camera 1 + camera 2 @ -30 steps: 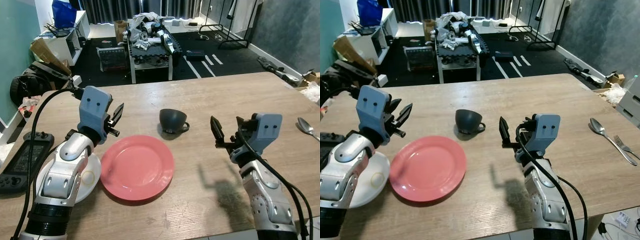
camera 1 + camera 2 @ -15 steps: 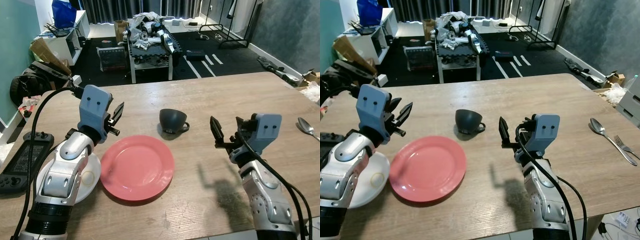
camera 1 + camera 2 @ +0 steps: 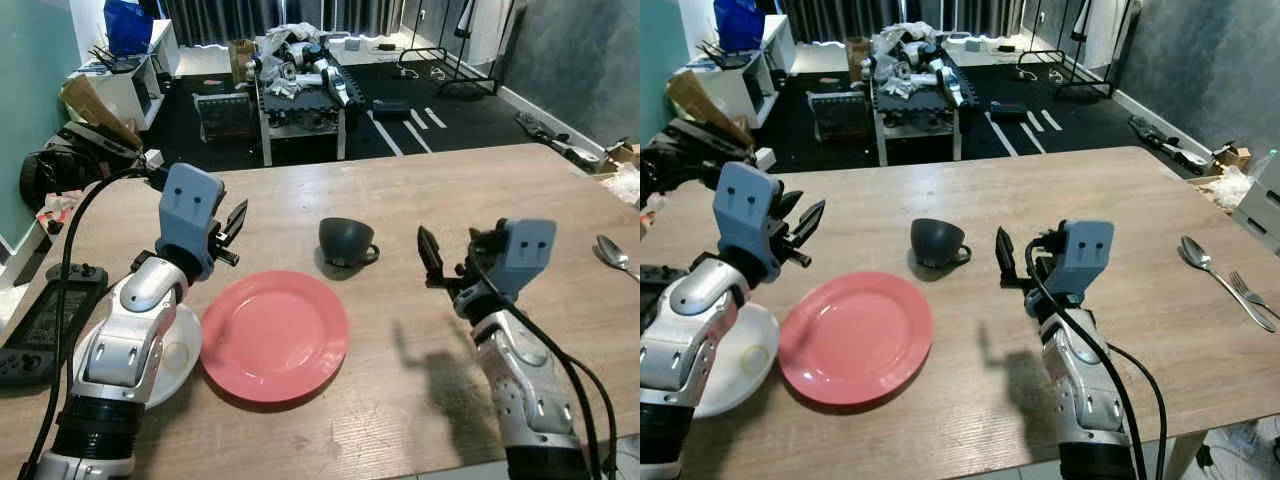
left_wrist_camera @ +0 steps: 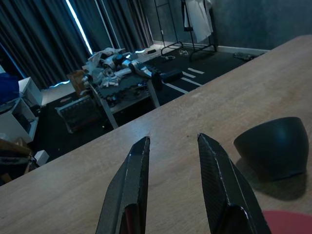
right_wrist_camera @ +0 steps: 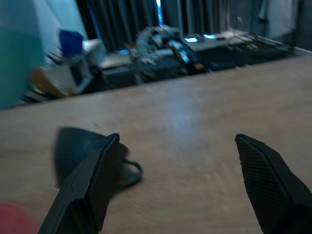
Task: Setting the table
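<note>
We hold our right tool (image 3: 447,267) spread wide beside the dark grey ceramic cup (image 3: 346,242) lying tipped on the wooden desk (image 3: 420,190); rigid, breakable (likely slippery), best gripped across its rim.

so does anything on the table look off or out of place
Yes: the dark cup lies tipped on its side on the wooden table beyond the red plate. The spoon and fork lie far off at the right edge, away from the plate. Nothing looks spilled or broken.
</note>
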Robot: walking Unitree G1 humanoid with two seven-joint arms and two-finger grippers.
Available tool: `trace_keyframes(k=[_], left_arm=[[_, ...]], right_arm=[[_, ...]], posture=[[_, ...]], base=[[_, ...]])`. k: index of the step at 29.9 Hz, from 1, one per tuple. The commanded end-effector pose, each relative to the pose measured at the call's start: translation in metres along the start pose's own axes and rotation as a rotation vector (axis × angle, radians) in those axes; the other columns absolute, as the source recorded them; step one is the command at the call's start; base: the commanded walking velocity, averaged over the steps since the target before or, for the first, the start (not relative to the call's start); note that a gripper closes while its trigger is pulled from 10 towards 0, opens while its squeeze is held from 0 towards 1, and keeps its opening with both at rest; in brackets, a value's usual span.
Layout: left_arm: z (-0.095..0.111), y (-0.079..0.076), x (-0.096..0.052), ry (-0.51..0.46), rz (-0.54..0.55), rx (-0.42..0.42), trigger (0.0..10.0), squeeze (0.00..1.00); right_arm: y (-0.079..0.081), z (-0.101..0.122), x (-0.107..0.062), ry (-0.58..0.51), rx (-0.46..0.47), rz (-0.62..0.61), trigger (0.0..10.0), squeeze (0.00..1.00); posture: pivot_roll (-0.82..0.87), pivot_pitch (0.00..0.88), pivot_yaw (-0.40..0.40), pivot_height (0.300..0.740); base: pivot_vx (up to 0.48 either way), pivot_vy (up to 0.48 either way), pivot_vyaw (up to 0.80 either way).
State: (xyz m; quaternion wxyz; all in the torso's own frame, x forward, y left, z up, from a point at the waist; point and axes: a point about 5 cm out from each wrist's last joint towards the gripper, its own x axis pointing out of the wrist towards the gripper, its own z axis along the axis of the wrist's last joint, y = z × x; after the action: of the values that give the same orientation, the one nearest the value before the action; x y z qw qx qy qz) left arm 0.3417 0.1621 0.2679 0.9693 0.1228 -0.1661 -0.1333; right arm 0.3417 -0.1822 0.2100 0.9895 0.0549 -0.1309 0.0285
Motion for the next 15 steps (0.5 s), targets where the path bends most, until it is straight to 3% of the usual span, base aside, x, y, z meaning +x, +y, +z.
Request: trace_keyframes(k=[1,6,9,15], left_arm=[[0.0,0.004,-0.001,0.001,0.006,0.015,10.0,0.0],[-0.003,0.007,-0.007,0.019,0.014,0.03,10.0,0.0],[-0.005,0.008,-0.011,0.028,0.011,0.049,10.0,0.0],[-0.007,0.014,-0.015,0.049,0.014,0.08,10.0,0.0]], right_arm=[[0.005,-0.01,0.003,0.046,-0.033,-0.021,10.0,0.0],[0.008,-0.022,0.008,0.115,-0.058,-0.086,10.0,0.0],[0.01,-0.024,0.012,0.128,-0.023,-0.123,10.0,0.0],[0.042,-0.035,0.016,0.164,-0.037,-0.032,10.0,0.0]], posture=[[0.12,0.097,0.108,0.74],[0.12,0.108,0.105,0.74],[0.13,0.123,0.105,0.74],[0.14,0.162,0.116,0.74]], base=[[0.0,0.0,0.0],[0.0,0.0,0.0],[0.0,0.0,0.0],[0.0,0.0,0.0]])
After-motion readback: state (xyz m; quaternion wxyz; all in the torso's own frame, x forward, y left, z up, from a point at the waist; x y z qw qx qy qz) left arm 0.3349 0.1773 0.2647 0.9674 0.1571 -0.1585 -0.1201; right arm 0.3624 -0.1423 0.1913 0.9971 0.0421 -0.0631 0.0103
